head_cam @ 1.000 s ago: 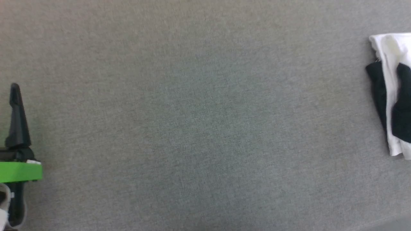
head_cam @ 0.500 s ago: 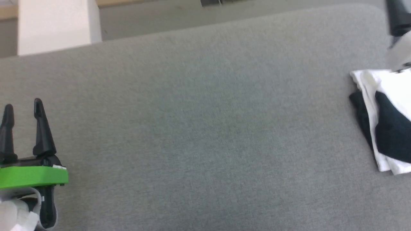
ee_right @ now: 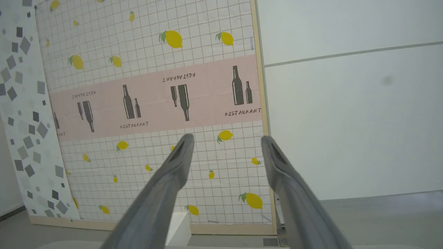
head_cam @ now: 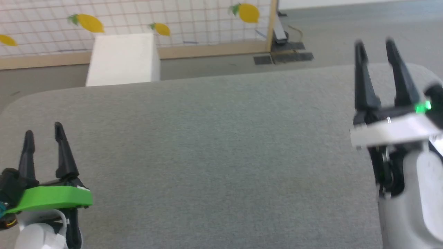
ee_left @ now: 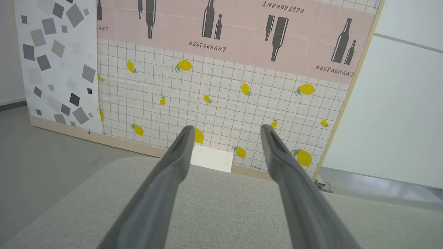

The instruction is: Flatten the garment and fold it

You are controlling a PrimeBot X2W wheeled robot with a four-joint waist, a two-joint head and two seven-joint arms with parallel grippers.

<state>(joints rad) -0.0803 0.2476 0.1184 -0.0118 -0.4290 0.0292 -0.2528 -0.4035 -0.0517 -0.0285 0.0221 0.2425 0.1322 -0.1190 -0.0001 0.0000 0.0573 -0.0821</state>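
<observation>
You're in a robot test lab dressed as a set: wood-framed backdrop panel (ee_left: 221, 103) printed with lemons and a pink "RESTAURANT" bottle band (ee_left: 242, 34), grey-squares panel (ee_left: 55, 62) beside it, plain white wall (ee_right: 346, 121), bare grey floor (ee_left: 45, 148), grey fabric-topped table (head_cam: 214, 138).

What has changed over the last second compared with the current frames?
Mostly the camera moved: the head view has tilted up and now takes in the far edge of the table, a white box and the lemon-print wall. The right gripper now stands raised at that view's right, fingers apart and empty. The left gripper has also risen, at the left, open and empty.
</observation>
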